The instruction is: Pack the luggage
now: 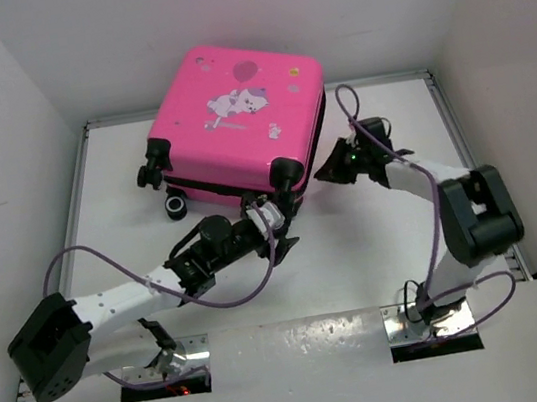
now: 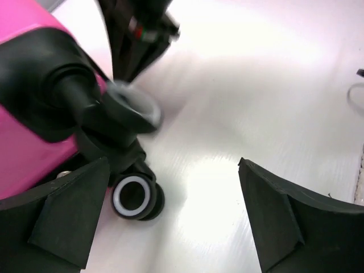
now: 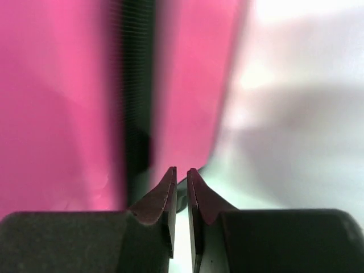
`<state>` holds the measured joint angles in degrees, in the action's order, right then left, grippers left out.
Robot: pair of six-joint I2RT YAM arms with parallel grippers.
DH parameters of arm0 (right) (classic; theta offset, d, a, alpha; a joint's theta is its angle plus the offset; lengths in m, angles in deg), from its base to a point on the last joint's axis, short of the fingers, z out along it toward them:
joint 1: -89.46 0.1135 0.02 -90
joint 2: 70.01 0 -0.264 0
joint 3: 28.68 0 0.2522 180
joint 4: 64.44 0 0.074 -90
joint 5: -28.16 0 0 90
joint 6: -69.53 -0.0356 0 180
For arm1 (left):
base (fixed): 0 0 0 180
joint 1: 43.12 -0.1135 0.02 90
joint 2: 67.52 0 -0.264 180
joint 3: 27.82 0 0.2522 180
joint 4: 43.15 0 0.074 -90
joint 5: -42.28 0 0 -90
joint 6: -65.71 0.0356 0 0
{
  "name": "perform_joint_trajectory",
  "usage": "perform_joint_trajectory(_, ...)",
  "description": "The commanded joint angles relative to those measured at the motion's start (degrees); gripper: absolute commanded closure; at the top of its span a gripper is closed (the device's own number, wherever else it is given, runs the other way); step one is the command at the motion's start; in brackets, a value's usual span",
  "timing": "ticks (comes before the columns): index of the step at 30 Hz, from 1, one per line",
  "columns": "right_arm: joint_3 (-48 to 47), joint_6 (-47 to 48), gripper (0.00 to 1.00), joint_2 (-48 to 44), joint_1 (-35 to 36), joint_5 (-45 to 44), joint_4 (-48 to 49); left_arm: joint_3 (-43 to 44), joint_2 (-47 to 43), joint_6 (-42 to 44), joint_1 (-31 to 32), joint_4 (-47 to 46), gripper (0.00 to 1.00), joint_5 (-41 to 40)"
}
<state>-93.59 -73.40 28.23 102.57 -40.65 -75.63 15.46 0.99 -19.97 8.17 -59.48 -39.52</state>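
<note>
The luggage [image 1: 235, 115] is a bright pink hard-shell suitcase. It lies closed and flat at the back middle of the table, with the white cartoon animal print on its lid facing up. My left gripper [image 1: 277, 222] is open and empty just off the case's near right corner. In the left wrist view the gripper [image 2: 173, 162] frames bare table, with a black wheel [image 2: 133, 196] by the left finger. My right gripper [image 1: 328, 170] is shut on nothing at the case's right side. In the right wrist view the gripper [image 3: 180, 170] points along the dark zipper seam [image 3: 136, 85].
The white table [image 1: 357, 248] is walled on the left, back and right. Black wheels [image 1: 177, 206] stick out from the case's near left side. Purple cables loop from both arms. The right gripper's black body [image 2: 136, 28] shows at the top of the left wrist view.
</note>
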Motion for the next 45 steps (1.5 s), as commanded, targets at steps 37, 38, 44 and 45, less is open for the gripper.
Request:
perform_joint_trajectory(37,-21.7,80.4,1.0,17.1,45.1,-32.2,-3.7,55.4,16.8,-5.3,-60.1,58.6,0.01,-5.1)
perform_joint_trajectory(38,-19.9,80.9,1.0,17.5,44.6,-32.4,-3.7,55.4,16.8,-4.5,-60.1,58.6,0.01,-4.5)
perform_joint_trajectory(44,-10.3,86.0,1.0,16.0,37.7,-36.3,0.8,51.4,16.8,-3.7,-60.1,59.7,0.01,-2.0)
perform_joint_trajectory(45,-7.5,86.3,1.0,15.8,37.0,-36.7,0.9,51.4,16.3,-3.7,-60.1,59.7,0.01,-1.3)
